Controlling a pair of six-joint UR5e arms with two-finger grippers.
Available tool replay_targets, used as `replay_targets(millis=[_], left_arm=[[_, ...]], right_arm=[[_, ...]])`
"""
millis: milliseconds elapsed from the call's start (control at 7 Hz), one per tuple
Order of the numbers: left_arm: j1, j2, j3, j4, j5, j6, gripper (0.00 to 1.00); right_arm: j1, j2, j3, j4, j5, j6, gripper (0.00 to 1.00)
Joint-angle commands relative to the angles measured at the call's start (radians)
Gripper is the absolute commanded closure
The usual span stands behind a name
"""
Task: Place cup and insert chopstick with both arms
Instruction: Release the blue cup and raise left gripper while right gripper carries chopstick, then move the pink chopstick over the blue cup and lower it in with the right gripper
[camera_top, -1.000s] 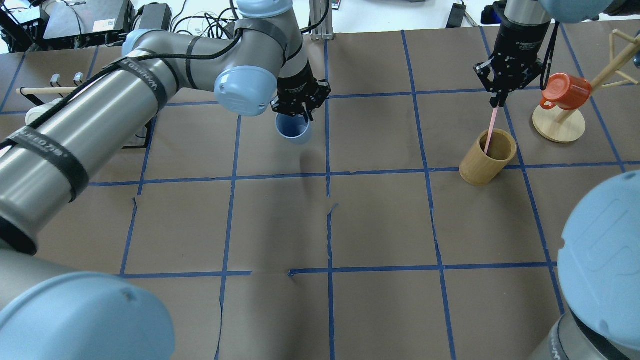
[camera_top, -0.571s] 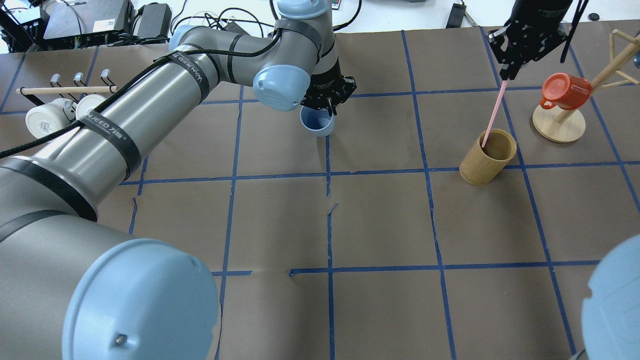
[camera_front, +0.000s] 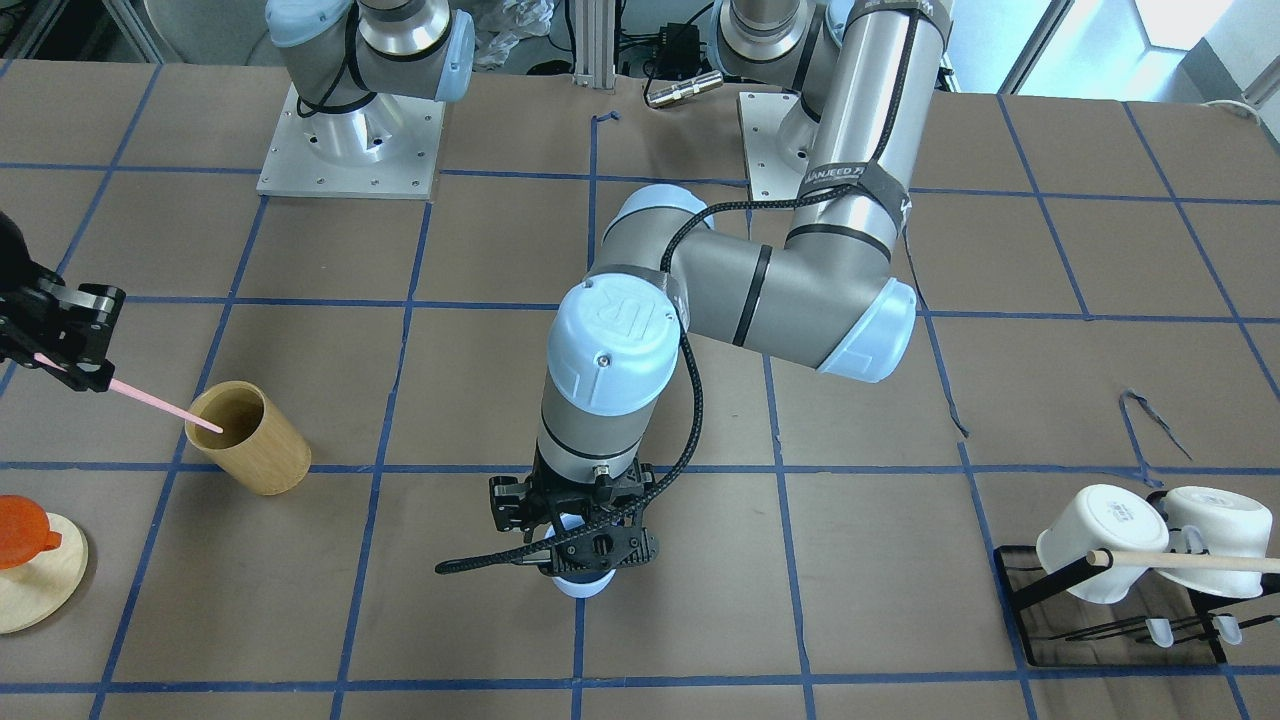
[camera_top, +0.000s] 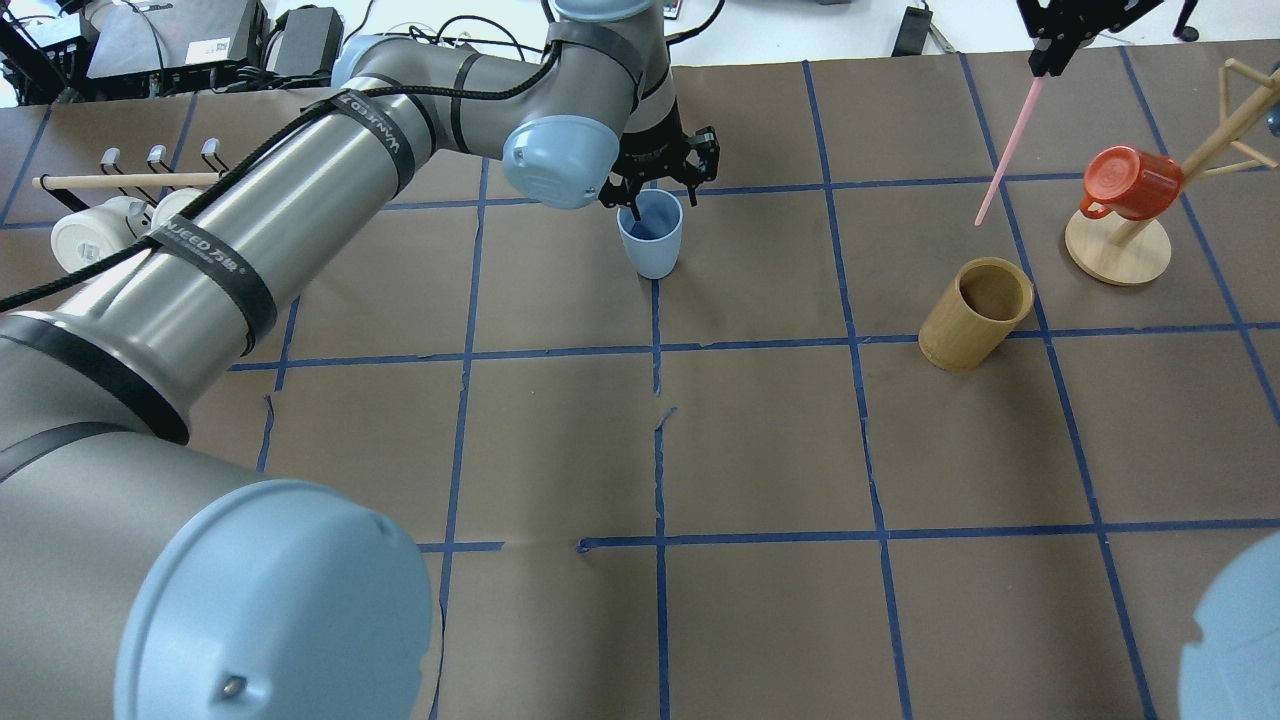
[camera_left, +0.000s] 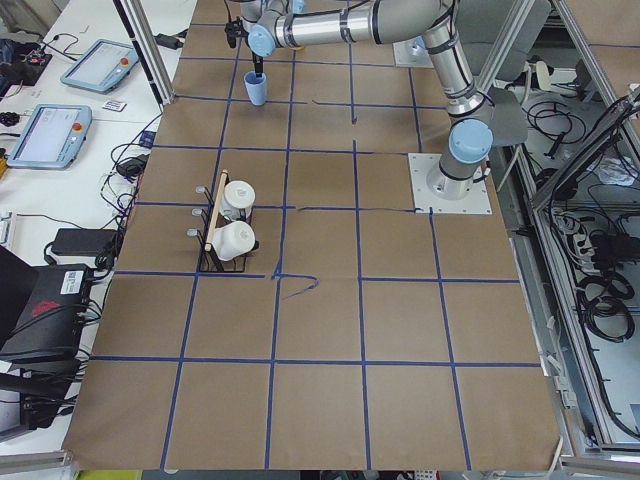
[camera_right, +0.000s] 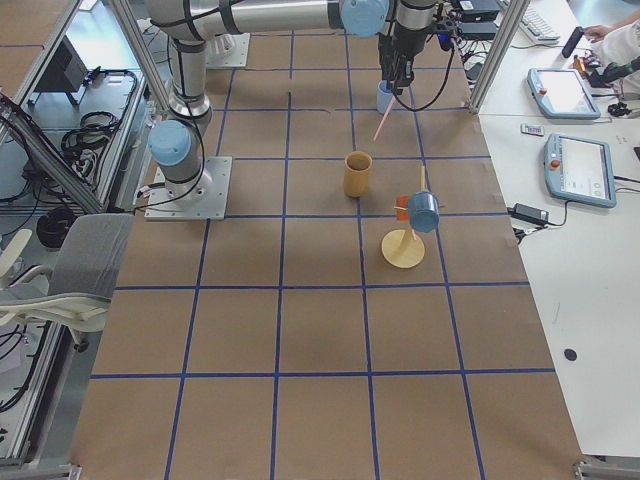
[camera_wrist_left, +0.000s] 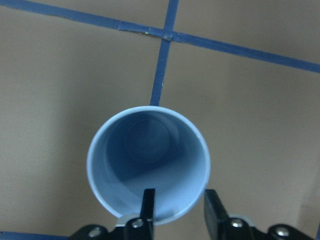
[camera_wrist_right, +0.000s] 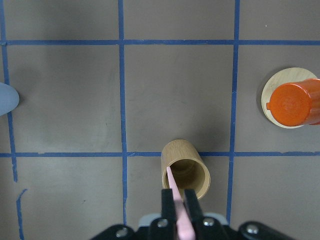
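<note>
The light blue cup (camera_top: 651, 240) stands upright on the table at a blue tape line. It also shows in the left wrist view (camera_wrist_left: 150, 165). My left gripper (camera_top: 660, 200) is just above it, open. One finger is inside the rim and one outside, neither pressing the wall (camera_wrist_left: 180, 207). My right gripper (camera_top: 1040, 72) is shut on the top of the pink chopstick (camera_top: 1005, 150). It holds the chopstick high, tip hanging free above the tan wooden cylinder (camera_top: 975, 313). The right wrist view shows the chopstick (camera_wrist_right: 179, 220) between the fingers, over the cylinder's mouth.
An orange mug (camera_top: 1130, 185) hangs on a wooden tree stand at the far right. Two white mugs (camera_top: 100, 225) hang on a black rack with a wooden rod at the far left. The brown table cover carries a blue tape grid.
My left arm carried the cup to the right, set it on the table and opened. My right gripper rose and lifted the chopstick out of the wooden cylinder.
</note>
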Motion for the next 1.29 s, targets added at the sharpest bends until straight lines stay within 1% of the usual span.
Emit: replay_targets(millis=[0, 143, 286, 429, 571, 714, 857, 1000, 1143], left_arm=[[0.059, 0.092, 0.036, -0.174, 0.007, 0.168, 0.02], [0.091, 0.156, 0.023, -0.272, 0.008, 0.228, 0.02], [0.131, 0.228, 0.022, -0.383, 0.01, 0.299, 0.01], [0.172, 0.299, 0.017, -0.476, 0.013, 0.377, 0.03], [0.193, 0.375, -0.016, -0.506, 0.048, 0.405, 0.07], [0.197, 0.448, -0.071, -0.496, 0.088, 0.432, 0.08], [0.211, 0.512, -0.152, -0.499, 0.094, 0.442, 0.09], [0.217, 0.578, -0.25, -0.435, 0.096, 0.433, 0.09], [0.229, 0.626, -0.338, -0.363, 0.096, 0.442, 0.06]], right_arm=[[0.033, 0.001, -0.021, -0.019, 0.028, 0.04, 0.94], [0.082, 0.012, -0.02, -0.118, 0.016, 0.102, 0.94], [0.106, 0.03, -0.02, -0.148, 0.03, 0.121, 0.94], [0.152, 0.05, -0.011, -0.239, 0.03, 0.167, 0.94], [0.223, 0.065, 0.0, -0.304, 0.028, 0.233, 0.94], [0.279, 0.078, 0.015, -0.314, 0.028, 0.285, 0.94], [0.307, 0.078, 0.044, -0.332, 0.03, 0.296, 0.94], [0.335, 0.078, 0.085, -0.413, 0.03, 0.363, 0.94], [0.376, 0.076, 0.144, -0.467, 0.022, 0.381, 0.94]])
